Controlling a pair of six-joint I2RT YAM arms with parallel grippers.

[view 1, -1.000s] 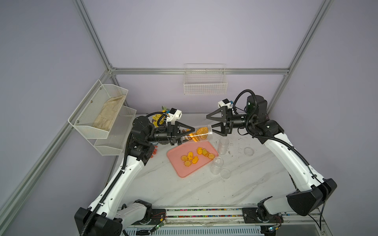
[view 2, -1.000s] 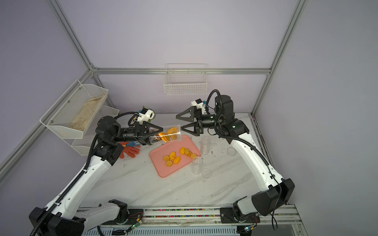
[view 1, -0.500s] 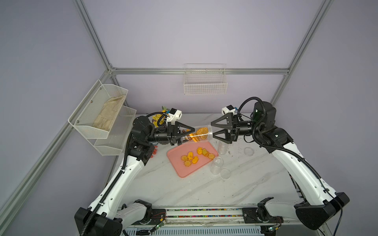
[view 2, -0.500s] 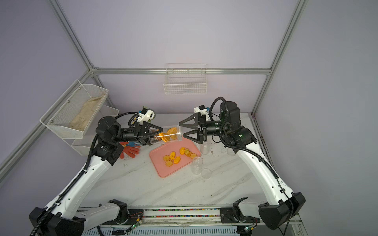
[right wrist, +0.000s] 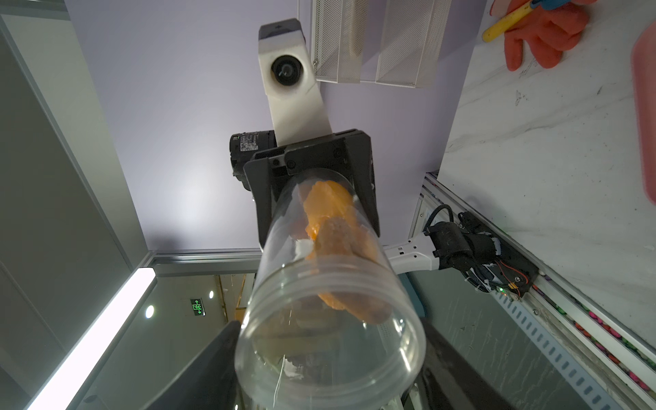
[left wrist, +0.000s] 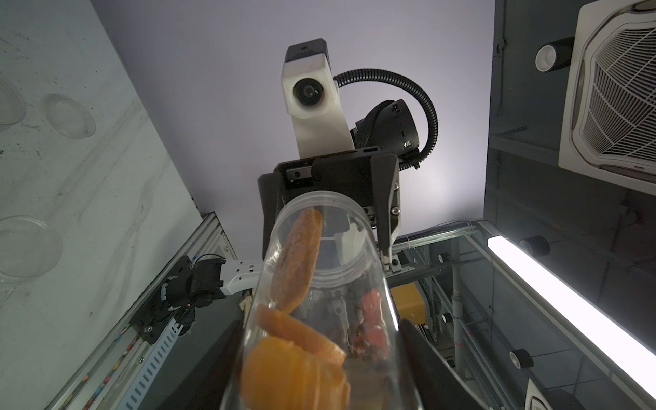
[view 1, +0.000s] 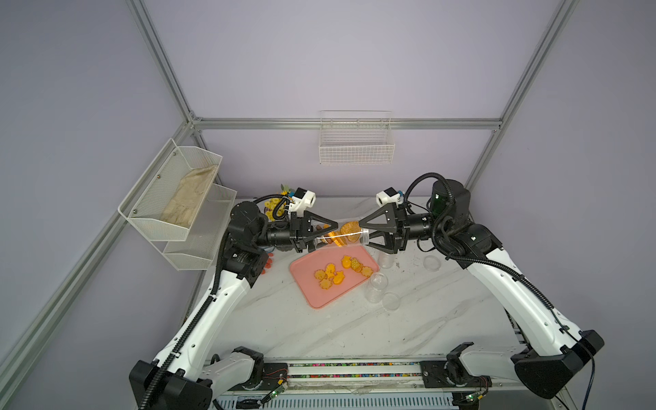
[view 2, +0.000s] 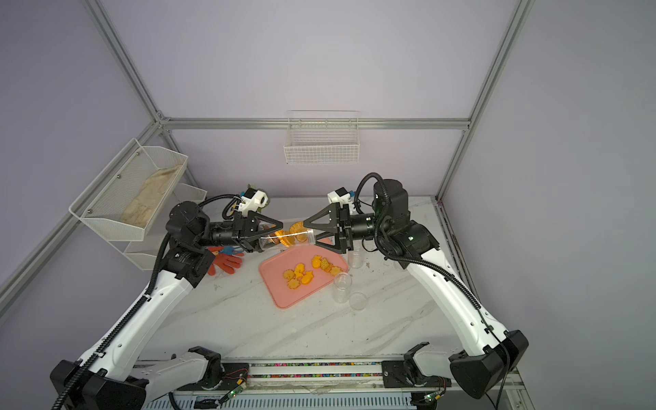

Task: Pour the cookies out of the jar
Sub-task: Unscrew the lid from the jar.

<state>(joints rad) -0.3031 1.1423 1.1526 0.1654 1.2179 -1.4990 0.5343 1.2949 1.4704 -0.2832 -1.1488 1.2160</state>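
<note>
Marble table (view 1: 319, 330) | left hand (view 1: 326, 236) grips jar (view 1: 346, 237) | right hand (view 1: 365, 235) around mouth

**Materials rundown: mostly plastic, a bit of metal**

The jar (view 1: 349, 237) is clear glossy plastic, so the cookies (left wrist: 296, 259) show straight through. Up close in the left wrist view they look dry, grainy and matt. The pink tray (view 1: 307, 285) is smooth plastic with a dull sheen. The surface (view 1: 319, 330) looks like white marble with grey veins, slightly glossy and a bit scuffed. Left hand (view 1: 326, 237) and right hand (view 1: 364, 235) are matt black plastic, and the arm shells (view 1: 220, 305) are smooth white. At the left of a top view, the mesh shelf (view 1: 156, 191) is white-coated metal holding a rumpled beige cloth (view 1: 188, 198). The wire basket (view 1: 356, 149) at upper centre has the same white coat. The frame bars (view 1: 337, 123) are bare brushed metal. The glove (view 2: 232, 262) looks like orange rubber.
</note>
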